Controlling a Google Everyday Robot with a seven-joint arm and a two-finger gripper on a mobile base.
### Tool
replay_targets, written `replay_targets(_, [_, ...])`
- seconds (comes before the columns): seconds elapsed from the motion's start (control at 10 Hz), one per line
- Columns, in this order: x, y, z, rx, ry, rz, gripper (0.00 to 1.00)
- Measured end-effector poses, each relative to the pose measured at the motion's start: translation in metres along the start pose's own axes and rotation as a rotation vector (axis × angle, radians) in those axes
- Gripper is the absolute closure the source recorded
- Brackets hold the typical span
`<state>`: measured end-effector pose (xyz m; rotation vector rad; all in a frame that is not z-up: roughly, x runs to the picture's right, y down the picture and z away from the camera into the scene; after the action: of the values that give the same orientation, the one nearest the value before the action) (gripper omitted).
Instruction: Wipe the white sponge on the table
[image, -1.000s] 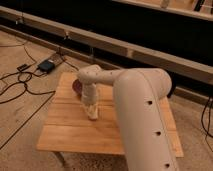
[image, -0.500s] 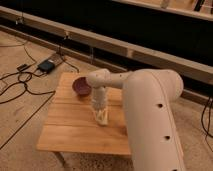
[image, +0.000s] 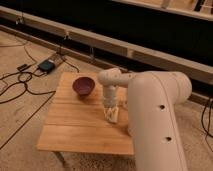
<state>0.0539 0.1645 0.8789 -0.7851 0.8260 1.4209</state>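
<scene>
My white arm reaches down from the lower right onto the table (image: 75, 127), a low one with a light wooden plank top. The gripper (image: 110, 110) points down near the table's middle right, shut on the white sponge (image: 113, 118). The sponge is a small cream block pressed against the wood right under the fingers. The arm's thick forearm hides the table's right part.
A purple bowl (image: 83, 86) stands on the table's far left part, a hand's width left of the gripper. On the floor to the left lie black cables (image: 17, 82) and a small dark box (image: 47, 65). A long ledge (image: 115, 47) runs behind the table.
The gripper has slid the sponge rightward and a little toward the near edge across the tabletop. The purple bowl, partly covered before, now shows in full.
</scene>
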Motion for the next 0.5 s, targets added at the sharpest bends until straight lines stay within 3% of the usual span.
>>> replay_targets(0.3, [-0.024, -0.018, 0.001, 0.027, -0.033, 0.047, 1.0])
replay_targets(0.5, [-0.041, -0.013, -0.002, 0.035, -0.053, 0.036, 1.0])
